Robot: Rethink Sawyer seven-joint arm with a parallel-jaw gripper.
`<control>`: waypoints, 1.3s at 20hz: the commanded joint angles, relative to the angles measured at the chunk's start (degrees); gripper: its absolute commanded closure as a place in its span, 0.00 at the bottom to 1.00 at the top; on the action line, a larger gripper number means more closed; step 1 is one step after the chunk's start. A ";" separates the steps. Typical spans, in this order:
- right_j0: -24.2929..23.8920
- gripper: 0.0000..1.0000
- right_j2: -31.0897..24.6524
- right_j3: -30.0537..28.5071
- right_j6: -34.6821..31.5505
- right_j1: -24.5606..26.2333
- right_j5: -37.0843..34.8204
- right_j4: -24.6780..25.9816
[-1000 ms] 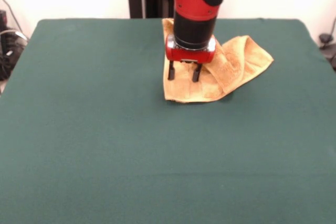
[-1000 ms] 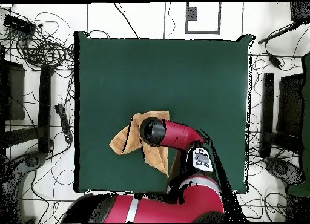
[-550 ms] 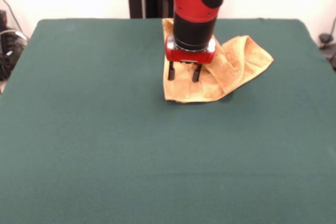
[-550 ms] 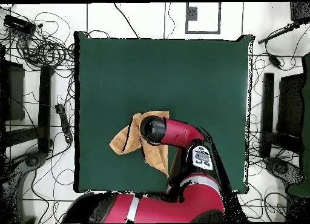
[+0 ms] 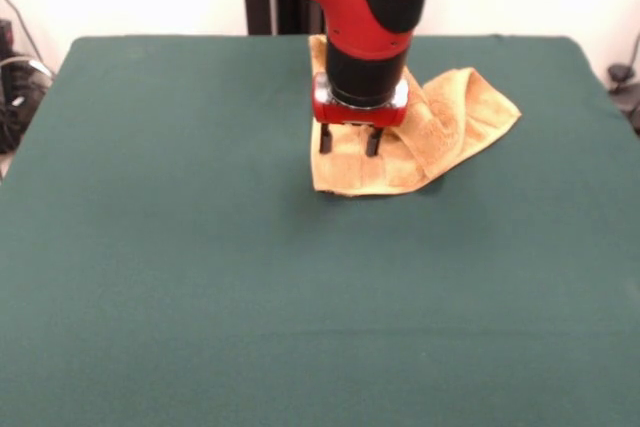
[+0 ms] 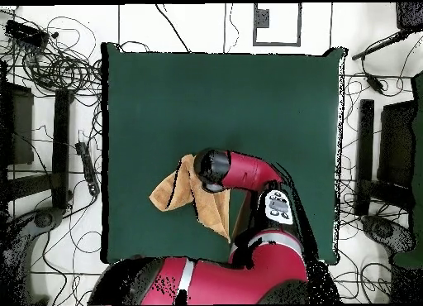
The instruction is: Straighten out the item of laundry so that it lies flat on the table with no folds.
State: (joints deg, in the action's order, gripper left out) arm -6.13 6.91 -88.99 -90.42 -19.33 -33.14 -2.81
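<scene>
1. Towel (image 5: 440,132): golden-orange terry, crumpled and folded over itself, lying toward the far side of my green worktop (image 5: 200,277).
2. My hand (image 5: 348,144) hangs over the towel's near left part, its two dark fingers (image 5: 325,139) spread apart, gripping nothing.
3. From overhead, my arm covers the towel's (image 6: 172,191) upper right part.

No legible txt, brand or nos. anywhere. White panel w/ dark marks on red-and-black robot arm (image 6: 277,207) in overhead view: too small to read.
</scene>
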 commanded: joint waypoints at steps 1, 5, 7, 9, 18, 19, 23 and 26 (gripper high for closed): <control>-1.68 0.00 -7.29 9.53 -6.25 17.20 16.36 1.16; -1.73 0.00 -7.65 11.06 -5.37 16.82 13.83 1.70; -1.70 0.00 -7.50 12.13 -5.61 16.65 12.24 1.39; -1.62 0.00 -7.33 13.34 -6.00 16.58 10.52 0.95; -1.42 0.00 -7.40 23.38 -4.96 19.91 4.45 1.09; -1.44 0.00 -7.42 24.55 -4.59 20.28 3.70 1.34; -1.42 0.00 -7.03 30.86 -5.34 22.86 0.37 0.94; -1.42 0.00 -6.98 35.84 -5.15 24.65 -3.12 0.97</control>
State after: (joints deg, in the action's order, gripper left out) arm -6.64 7.36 -69.52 -90.43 -9.95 -61.49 -2.65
